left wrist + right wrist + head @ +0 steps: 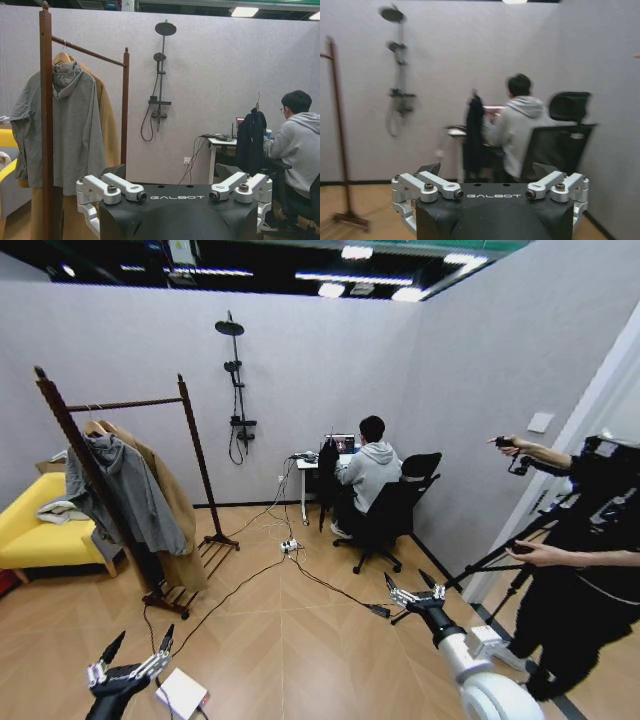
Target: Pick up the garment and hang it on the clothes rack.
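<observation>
both pincers hang low and forward over the wooden floor, each with its fingers spread wide and nothing between them, which reads as a carry posture while the robot faces the room rather than a reach. the left pincer (130, 660) sits near a small white box (182, 692) on the floor; the right pincer (412, 590) is on the opposite side, close to a person holding a tripod.

the garment (327, 472), one long black coat, hangs far ahead of both pincers, beside the white desk (307, 464) at the back wall and just next to the seated person. it hangs upright, its hanger hook poking up at the top, so it would lift off easily, i judge.

the clothes rack (120, 405) stands ahead and to the outer side of the left pincer, well apart from the garment. it already carries two things: one grey hooded jacket (125, 490) and one tan coat (175, 505), bunched at one end, leaving bare bar for a third.
</observation>
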You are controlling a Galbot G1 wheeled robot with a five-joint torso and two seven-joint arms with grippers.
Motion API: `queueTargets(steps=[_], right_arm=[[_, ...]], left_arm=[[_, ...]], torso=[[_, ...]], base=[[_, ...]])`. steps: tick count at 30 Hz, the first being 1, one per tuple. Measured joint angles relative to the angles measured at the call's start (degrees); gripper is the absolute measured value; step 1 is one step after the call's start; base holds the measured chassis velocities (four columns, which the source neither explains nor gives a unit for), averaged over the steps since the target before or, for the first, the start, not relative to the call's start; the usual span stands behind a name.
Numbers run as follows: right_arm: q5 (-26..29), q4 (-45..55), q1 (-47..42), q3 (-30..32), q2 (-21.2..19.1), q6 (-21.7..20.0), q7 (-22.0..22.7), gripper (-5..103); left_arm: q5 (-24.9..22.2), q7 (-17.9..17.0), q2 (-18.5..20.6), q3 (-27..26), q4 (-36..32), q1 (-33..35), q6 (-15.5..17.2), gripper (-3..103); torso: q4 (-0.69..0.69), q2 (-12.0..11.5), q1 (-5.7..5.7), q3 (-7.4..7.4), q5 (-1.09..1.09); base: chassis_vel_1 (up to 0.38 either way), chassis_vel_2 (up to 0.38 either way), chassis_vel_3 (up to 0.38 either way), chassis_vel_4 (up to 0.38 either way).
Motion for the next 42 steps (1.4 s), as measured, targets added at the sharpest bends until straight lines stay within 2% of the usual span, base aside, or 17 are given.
queueTargets(steps=[2, 4, 5, 12, 15, 20, 28, 31, 37, 42], right_arm=[[-3.51, -5.57, 1.47, 3.87, 1.86, -0.77, 1.01, 100], [-3.85, -7.18, 1.85, 5.22, 2.39, -1.05, 1.33, 100], [-2.23, -7.84, 2.03, 6.45, 2.47, -1.22, 1.41, 100], [-0.44, -6.82, 1.93, 7.01, 2.07, -1.87, 1.31, 100], [0.29, -6.03, 1.98, 6.49, 1.7, -2.05, 0.99, 100], [2.37, -2.91, 3.66, 3.92, -1.26, -2.23, -2.9, 100], [1.41, 0.23, 4.75, -0.27, -3.87, -1.27, -7.19, 100], [0.62, 0.13, 5.41, -1.94, -3.71, -0.47, -8.04, 100], [0.03, -0.4, 5.87, -2.77, -2.11, -0.25, -7.83, 100], [0.41, 0.37, 5.21, -2.36, -1.63, -1.67, -4.69, 100]], left_arm=[[0.0, 0.0, 0.0, 0.0, 0.0, 0.0, 0.0, 100], [0.0, 0.0, 0.0, 0.0, 0.0, 0.0, 0.0, 100], [0.0, 0.0, 0.0, 0.0, 0.0, 0.0, 0.0, 100], [0.0, 0.01, 0.0, 0.0, 0.0, 0.0, 0.0, 100], [0.0, 0.0, 0.0, 0.0, 0.0, 0.0, 0.0, 100], [0.0, 0.0, 0.0, 0.0, 0.0, 0.0, 0.0, 100], [0.0, 0.0, 0.0, 0.0, 0.0, 0.0, 0.0, 100], [0.0, 0.0, 0.0, 0.0, 0.0, 0.0, 0.0, 100], [0.0, 0.0, 0.0, 0.0, 0.0, 0.0, 0.0, 100], [0.0, 0.0, 0.0, 0.0, 0.0, 0.0, 0.0, 100]], torso=[[0.0, -0.01, 0.0, 0.0, 0.01], [-0.02, -0.01, 0.0, 0.0, 0.04], [-0.02, -0.01, 0.01, 0.0, 0.01], [0.0, 0.0, 0.0, 0.0, -0.01], [-0.01, 0.0, 0.0, 0.0, 0.01], [0.0, 0.0, 0.0, 0.0, -0.01], [0.0, 0.0, 0.0, 0.0, 0.0], [0.0, 0.0, 0.0, 0.0, -0.01], [0.0, -0.01, 0.0, 0.0, 0.0], [-0.01, 0.0, 0.0, 0.0, 0.0]], base=[[0.0, 0.0, 0.0, 0.0], [0.0, 0.0, 0.0, 0.0], [0.0, 0.0, 0.0, 0.0], [0.0, 0.0, 0.0, 0.0], [0.0, 0.0, 0.0, 0.0], [0.0, 0.0, 0.0, 0.0], [0.0, 0.0, 0.0, 0.0], [0.0, 0.0, 0.0, 0.0], [0.0, 0.0, 0.0, 0.0], [0.0, 0.0, 0.0, 0.0]])
